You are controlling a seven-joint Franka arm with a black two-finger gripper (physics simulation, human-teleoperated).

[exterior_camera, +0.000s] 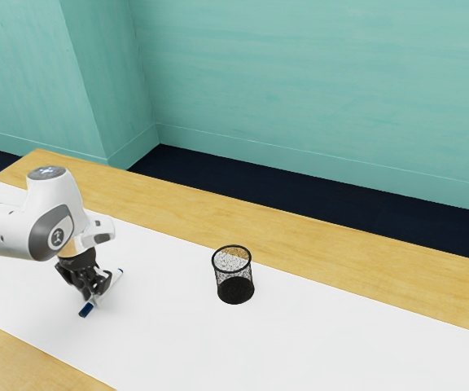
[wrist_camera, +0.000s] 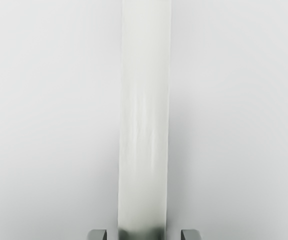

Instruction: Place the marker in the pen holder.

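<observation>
Marker (wrist_camera: pixel 144 120) is lying flat on the white mat (exterior_camera: pixel 340 334) that covers most of the bench (exterior_camera: pixel 300 232), toward the exterior view's left. Claw (wrist_camera: pixel 144 235) is down over its barrel and spread: one finger (wrist_camera: pixel 98 235) each side, clearance on both, nothing pinched. Step in hand reads as the grasp. Barrel sits close to centred and runs between the fingers, so I'd leave the wrist angle alone. Check the tips are low enough to take the barrel below its widest line, but don't press them into the mat. Close slow and even; one side touching first could roll it. Confirm the grip, then lift straight up before any sideways travel. It'll need turning upright for the pen holder (exterior_camera: pixel 235 281), and a loose pinch could let it pivot. Views: wrist view gives the side gaps and how the barrel lines up, which the exterior angle can't settle. Exterior view gives the ends, dark blue cap (exterior_camera: pixel 85 310) near and left, small blue tip (exterior_camera: pixel 121 271) far and right, plus the route: holder upright, open-topped, well apart to the right.
</observation>
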